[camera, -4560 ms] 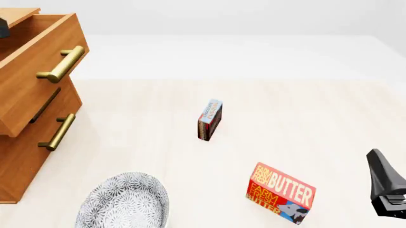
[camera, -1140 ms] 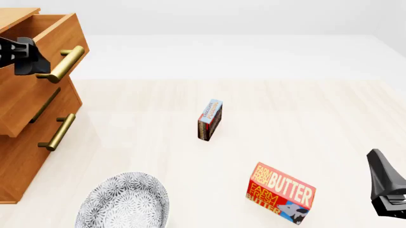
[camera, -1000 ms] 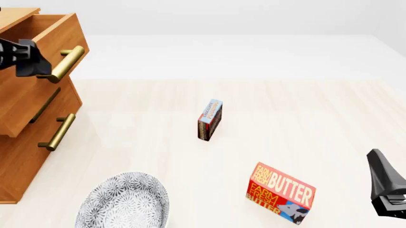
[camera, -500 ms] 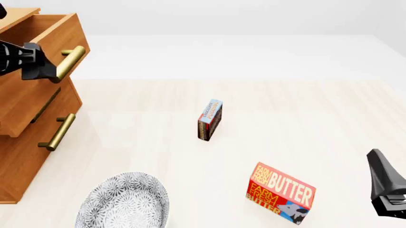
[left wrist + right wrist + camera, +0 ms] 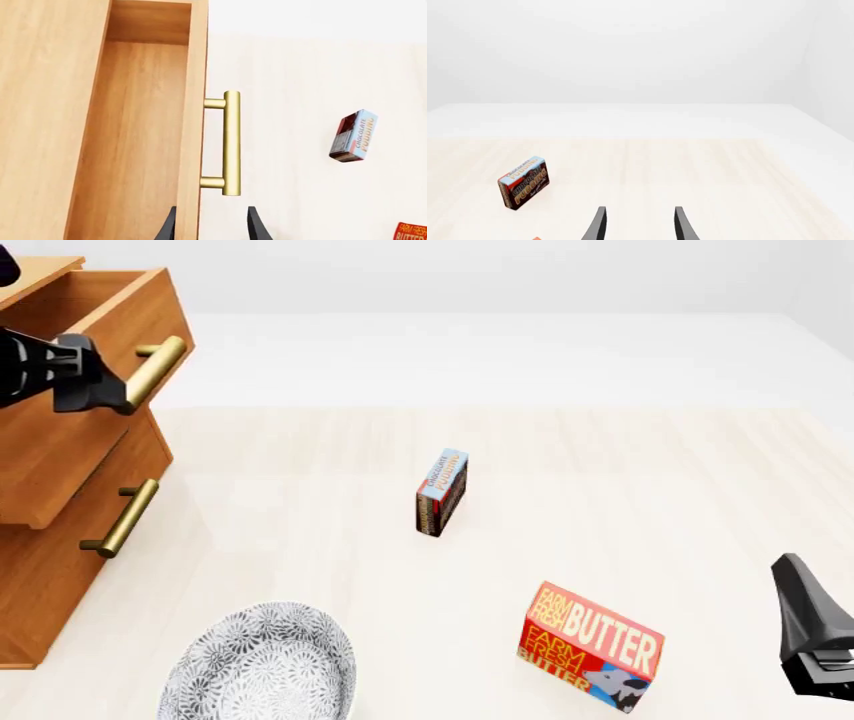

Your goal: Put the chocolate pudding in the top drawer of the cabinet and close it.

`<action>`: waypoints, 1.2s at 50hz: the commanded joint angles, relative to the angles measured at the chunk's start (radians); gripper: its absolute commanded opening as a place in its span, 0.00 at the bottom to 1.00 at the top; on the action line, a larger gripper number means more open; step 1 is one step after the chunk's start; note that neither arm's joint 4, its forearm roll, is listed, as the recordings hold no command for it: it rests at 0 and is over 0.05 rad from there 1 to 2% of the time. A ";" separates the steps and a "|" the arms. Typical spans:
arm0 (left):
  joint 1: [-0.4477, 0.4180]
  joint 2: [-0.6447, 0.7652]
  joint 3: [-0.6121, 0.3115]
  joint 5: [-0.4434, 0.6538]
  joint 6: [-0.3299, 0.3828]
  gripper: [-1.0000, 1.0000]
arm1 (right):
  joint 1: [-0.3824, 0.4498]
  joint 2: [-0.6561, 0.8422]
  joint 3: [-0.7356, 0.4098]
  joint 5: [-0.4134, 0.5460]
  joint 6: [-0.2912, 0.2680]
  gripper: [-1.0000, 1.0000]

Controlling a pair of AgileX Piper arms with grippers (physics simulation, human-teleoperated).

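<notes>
The chocolate pudding (image 5: 442,492) stands on edge mid-table, light blue above and dark brown below, also seen in the left wrist view (image 5: 353,136) and the right wrist view (image 5: 524,182). The wooden cabinet (image 5: 47,580) stands at the left with its top drawer (image 5: 80,430) pulled open and its inside (image 5: 133,140) bare. My left gripper (image 5: 104,390) is open at the near end of the brass handle (image 5: 231,142), its fingers either side of the drawer front (image 5: 212,227). My right gripper (image 5: 793,575) hangs open and holds nothing at the near right (image 5: 639,225).
A red-orange BUTTER box (image 5: 591,645) lies near the front, right of centre, a corner of it in the left wrist view (image 5: 410,232). A patterned grey bowl (image 5: 260,665) sits at the front left. The lower drawer's brass handle (image 5: 123,518) is below the open drawer.
My left gripper has come from the frame's left edge rightward and slightly down across the drawer front to the handle. The pudding, butter box and right gripper have not moved.
</notes>
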 commanded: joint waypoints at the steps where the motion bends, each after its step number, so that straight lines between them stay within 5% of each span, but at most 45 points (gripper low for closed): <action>1: -0.012 -0.008 0.008 -0.006 -0.008 1.00 | 0.000 0.000 0.000 0.000 0.000 1.00; 60: -0.109 -0.001 0.021 -0.050 -0.048 1.00 | 0.000 -0.001 -0.001 0.003 0.000 1.00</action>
